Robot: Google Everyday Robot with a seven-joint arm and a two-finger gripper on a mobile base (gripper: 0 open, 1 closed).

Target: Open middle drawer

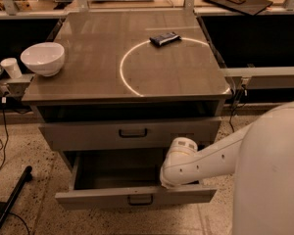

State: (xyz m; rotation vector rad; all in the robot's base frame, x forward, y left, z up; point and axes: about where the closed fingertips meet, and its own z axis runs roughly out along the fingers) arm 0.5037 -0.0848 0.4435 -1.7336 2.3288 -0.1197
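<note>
The middle drawer (100, 199) is the low, wide grey front with a small black bar handle (140, 199). It stands pulled well out, and its deep grey box (117, 168) is open to view. My white arm (179, 163) reaches from the right over the drawer's right part, just above its front edge. My gripper is hidden behind the arm's end joint and does not show. Above it, the taller-fronted grey drawer (78, 133) with a larger black handle (133, 132) stands slightly out.
On the cabinet top (88, 77) are a white bowl (42, 58) at the left edge, a dark flat packet (164, 38) at the back and a bright ring of light (137, 58). A white cup (11, 67) stands left of the cabinet. A black pole (10, 199) lies on the speckled floor.
</note>
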